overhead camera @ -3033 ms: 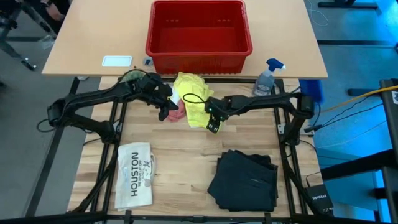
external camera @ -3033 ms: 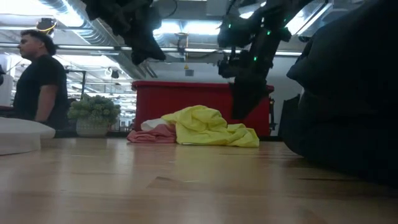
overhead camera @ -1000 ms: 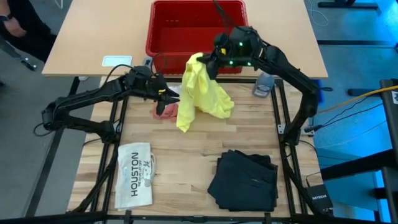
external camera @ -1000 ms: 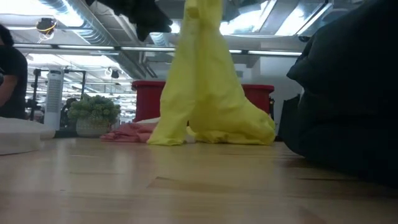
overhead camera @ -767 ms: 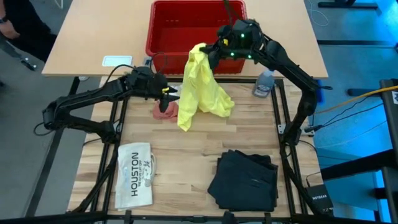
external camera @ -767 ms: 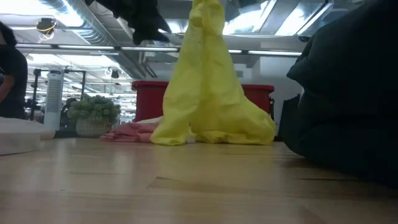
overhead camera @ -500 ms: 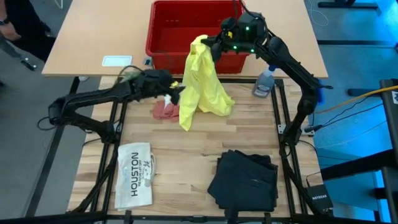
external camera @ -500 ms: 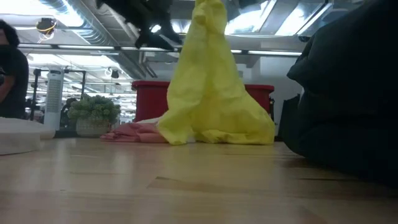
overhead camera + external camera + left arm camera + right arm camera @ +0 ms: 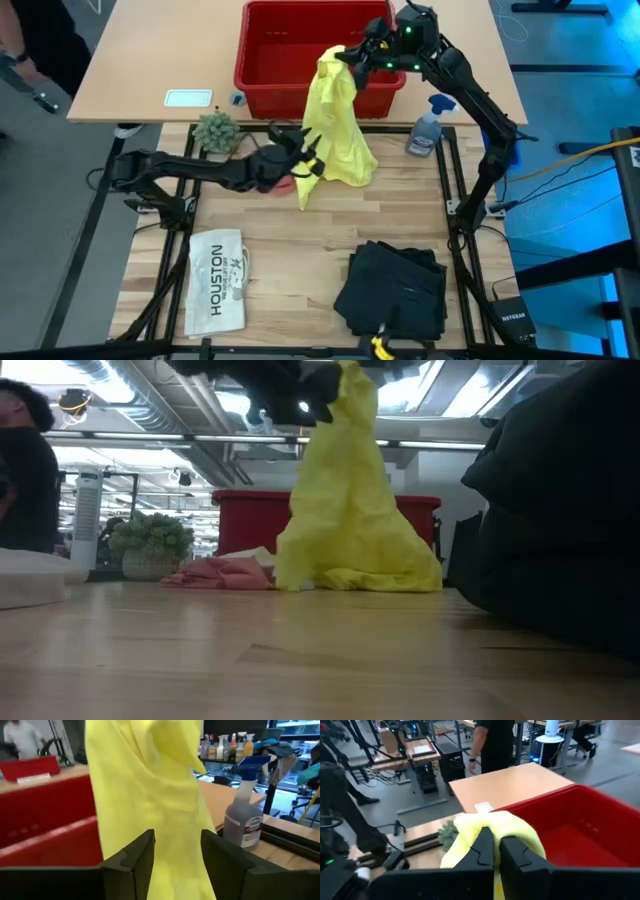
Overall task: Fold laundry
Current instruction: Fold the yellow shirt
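My right gripper (image 9: 345, 55) is shut on the bright yellow T-shirt (image 9: 338, 120), high over the red basket's near wall. My left gripper (image 9: 312, 160) is open at the hanging shirt's left side, well above the table. In the left wrist view its two fingers stand on either side of the yellow cloth (image 9: 150, 795). The pink cloth (image 9: 220, 572) lies on the table left of the shirt, partly under my left arm. The black trousers (image 9: 395, 290) lie folded at the near right. The white cloth does not plainly show. My right gripper pinches a bunched fold at the T-shirt's upper end (image 9: 492, 822) between its two fingers, coming from the table's right side. The shirt hangs slack below the fingers, and its lower end (image 9: 345, 172) rests on the table. Whether my left gripper touches the shirt I cannot tell.
The red basket (image 9: 262, 75) stands at the far middle. A spray bottle (image 9: 428, 125) is to its right and a small green plant (image 9: 215, 130) to its left. The flat white HOUSTON item (image 9: 217, 280) lies near left. A person stands beyond the far left corner.
My right gripper has risen and gone toward the far edge with the T-shirt, which is drawn out longer while its lower end stays on the table. My left gripper has gone toward the table's right edge and a little farther away, up to the hanging shirt.
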Tool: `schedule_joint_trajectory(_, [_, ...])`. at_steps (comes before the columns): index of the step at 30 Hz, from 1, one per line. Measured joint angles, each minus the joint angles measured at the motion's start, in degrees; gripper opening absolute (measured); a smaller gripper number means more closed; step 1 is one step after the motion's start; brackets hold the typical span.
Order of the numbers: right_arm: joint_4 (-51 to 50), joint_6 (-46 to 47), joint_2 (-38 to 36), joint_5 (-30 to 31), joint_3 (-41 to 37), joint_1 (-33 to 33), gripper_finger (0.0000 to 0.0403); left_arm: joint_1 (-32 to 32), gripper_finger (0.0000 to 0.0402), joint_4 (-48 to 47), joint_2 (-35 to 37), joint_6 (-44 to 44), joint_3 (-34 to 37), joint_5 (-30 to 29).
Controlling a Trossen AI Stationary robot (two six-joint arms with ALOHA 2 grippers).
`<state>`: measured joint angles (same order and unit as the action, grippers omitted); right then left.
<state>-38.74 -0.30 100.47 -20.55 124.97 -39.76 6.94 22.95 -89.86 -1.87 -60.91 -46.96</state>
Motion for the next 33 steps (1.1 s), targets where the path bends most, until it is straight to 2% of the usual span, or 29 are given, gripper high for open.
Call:
schedule_joint_trajectory(3, [0.32, -1.57, 0.0, -0.06, -0.01, -1.21, 0.0, -0.3, 0.0154, 0.25, -4.64, -2.59, -2.94, -0.84])
schedule_joint_trajectory(7, [1.79, -1.65, 0.0, -1.7, -0.01, -2.87, 0.0, -0.34, 0.0154, -0.16, -9.62, -2.51, -7.38, -5.1])
schedule_joint_trajectory(12, [1.07, -1.39, 0.0, -5.17, 0.0, -3.49, 0.0, 0.84, 0.0155, 0.52, -11.33, 5.07, -11.48, -5.34])
schedule_joint_trajectory(14, [0.56, 0.18, 0.0, -8.87, -0.02, -2.68, 0.0, 1.38, 0.0155, 0.2, -11.41, 5.58, -11.57, -5.38])
schedule_joint_trajectory(16, [-0.14, 1.22, 0.0, -9.68, -0.02, -1.23, 0.0, 1.42, 0.0155, -0.17, -11.34, 5.54, -11.57, -5.32])
schedule_joint_trajectory(21, [-0.88, 1.28, 0.0, -6.69, -0.02, 2.9, 0.0, -0.47, 0.0155, -0.43, -10.03, 5.31, -11.57, -1.84])
schedule_joint_trajectory(25, [-0.57, -0.16, 0.0, -2.45, -0.02, 5.06, 0.0, -2.59, 0.0155, -3.92, -8.62, 5.4, -11.57, -1.17])
schedule_joint_trajectory(28, [-0.57, -0.11, 0.01, -2.12, -0.02, 5.45, 0.0, -3.57, 0.0155, -6.04, -7.92, 4.93, -11.57, -0.83])
schedule_joint_trajectory(30, [-0.63, 0.15, 0.01, -2.53, -0.02, 5.5, 0.0, -3.8, 0.0155, -6.2, -7.92, 5.28, -11.56, -1.67])
schedule_joint_trajectory(33, [-1.53, 0.32, 0.0, -2.5, -0.02, 5.81, 0.0, -3.96, 0.0155, -8.03, -7.94, 5.35, -11.56, -7.0])
